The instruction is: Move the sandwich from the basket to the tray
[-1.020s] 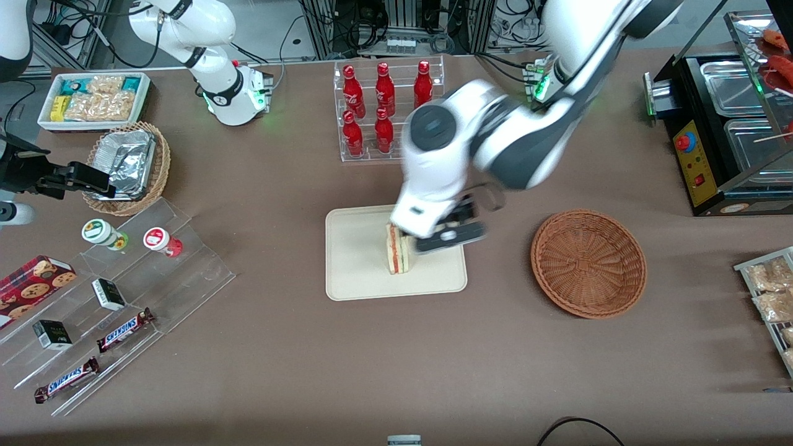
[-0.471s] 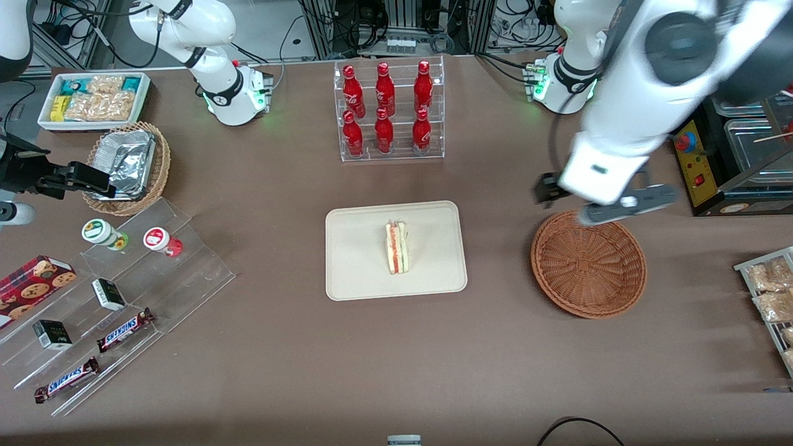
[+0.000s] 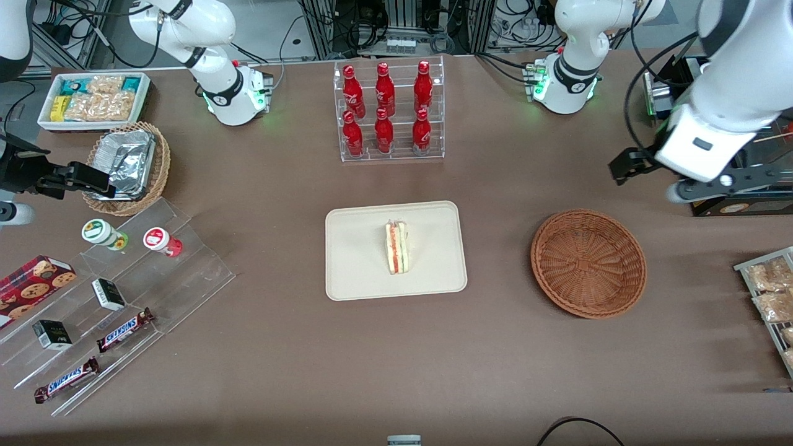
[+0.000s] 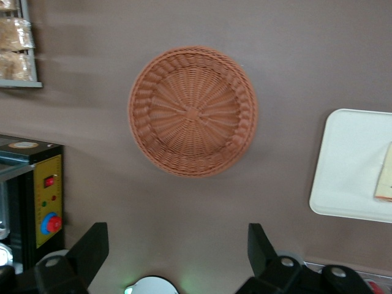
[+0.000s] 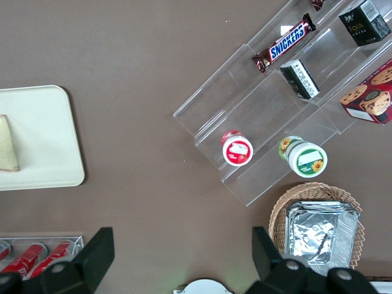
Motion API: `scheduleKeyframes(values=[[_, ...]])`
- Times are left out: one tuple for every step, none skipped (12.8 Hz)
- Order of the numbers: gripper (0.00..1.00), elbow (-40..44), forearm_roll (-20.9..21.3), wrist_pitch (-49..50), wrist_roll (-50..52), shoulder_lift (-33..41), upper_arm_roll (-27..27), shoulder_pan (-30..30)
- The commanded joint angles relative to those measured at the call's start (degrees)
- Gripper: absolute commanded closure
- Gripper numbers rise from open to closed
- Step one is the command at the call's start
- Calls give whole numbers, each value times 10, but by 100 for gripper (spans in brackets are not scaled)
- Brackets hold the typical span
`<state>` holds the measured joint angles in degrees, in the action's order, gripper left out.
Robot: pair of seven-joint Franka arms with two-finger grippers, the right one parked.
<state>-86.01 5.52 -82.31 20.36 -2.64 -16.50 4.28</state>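
Your sandwich (image 3: 396,248) already stands on its edge on the tray (image 3: 353,272), near the tray's middle, and the basket (image 3: 588,263) beside the tray holds nothing, so the transfer looks complete; by my reading only parking the arm may remain. The claw (image 3: 672,179) hangs high over the table (image 3: 396,359), above and farther from the front camera than the basket, fingers (image 4: 90,250) spread apart with nothing between them. In the wrist view the tray is cut off, showing just a sliver of sandwich.
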Motion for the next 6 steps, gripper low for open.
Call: scheduleKeyframes(values=[[0, -48, -29, 1, -57, 53, 105, -59], [0, -62, -36, 0, -69, 68, 135, -78], [0, -68, -38, -1, -70, 72, 161, -94], [0, -66, -38, -3, -72, 71, 166, -98], [0, -63, -38, -10, -73, 68, 166, -98], [0, -59, -44, -19, -74, 64, 166, -96]])
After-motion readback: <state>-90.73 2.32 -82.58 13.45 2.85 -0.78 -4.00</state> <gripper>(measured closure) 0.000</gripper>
